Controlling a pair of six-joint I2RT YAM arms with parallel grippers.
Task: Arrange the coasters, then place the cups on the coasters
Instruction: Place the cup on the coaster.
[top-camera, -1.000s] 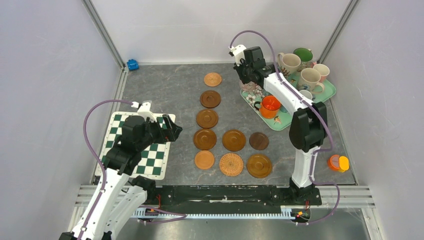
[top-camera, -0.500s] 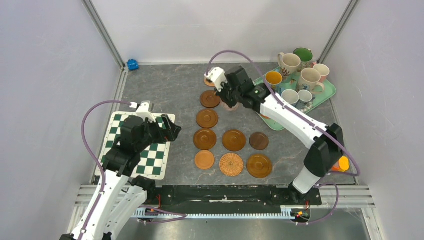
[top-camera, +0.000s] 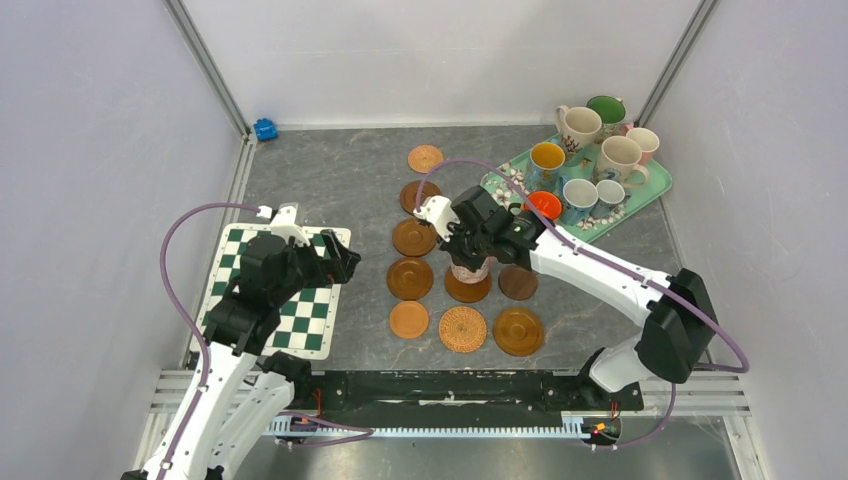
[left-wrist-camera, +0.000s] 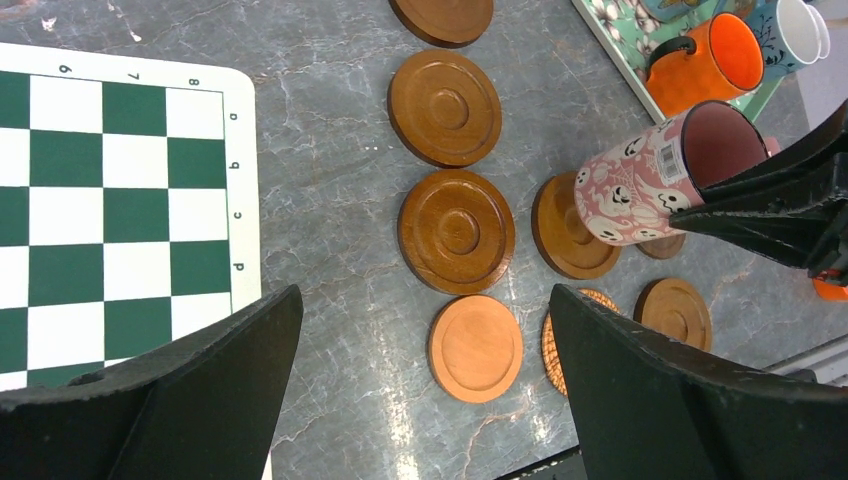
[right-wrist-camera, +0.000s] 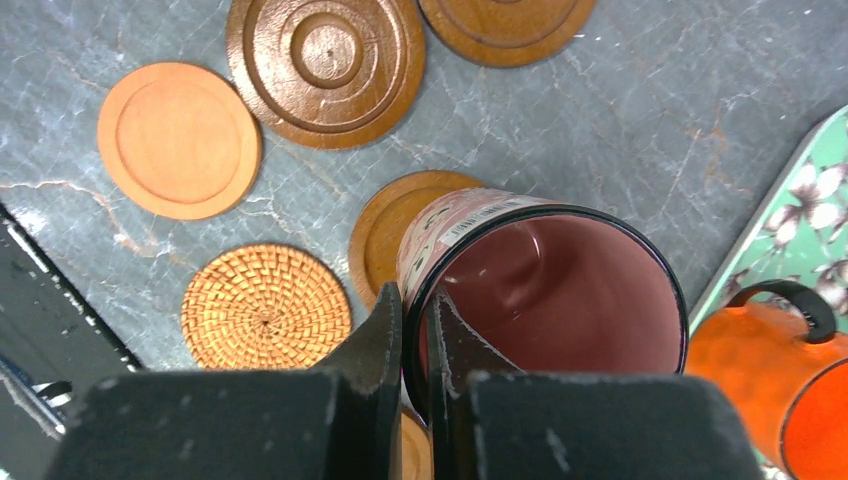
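Several round brown coasters (top-camera: 410, 278) lie in rows mid-table, one of them woven rattan (top-camera: 462, 328). My right gripper (right-wrist-camera: 415, 300) is shut on the rim of the pink speckled cup (top-camera: 470, 268), one finger inside and one outside. The cup (left-wrist-camera: 640, 185) hangs tilted with its base at the middle coaster (right-wrist-camera: 385, 235); I cannot tell whether it touches. More cups stand on the mint tray (top-camera: 650, 185), among them an orange one (top-camera: 543, 203) and a blue one with a yellow inside (top-camera: 547, 157). My left gripper (left-wrist-camera: 425, 300) is open and holds nothing, at the right edge of the checkered mat.
The green-white checkered mat (top-camera: 290, 310) lies at the left under my left arm. A small blue object (top-camera: 265, 129) sits in the far left corner. Walls close the table on three sides, and a black rail (top-camera: 440, 385) runs along the near edge.
My right arm has carried the pink cup from the tray leftward and nearer, down to the middle coaster. The left arm has not moved.
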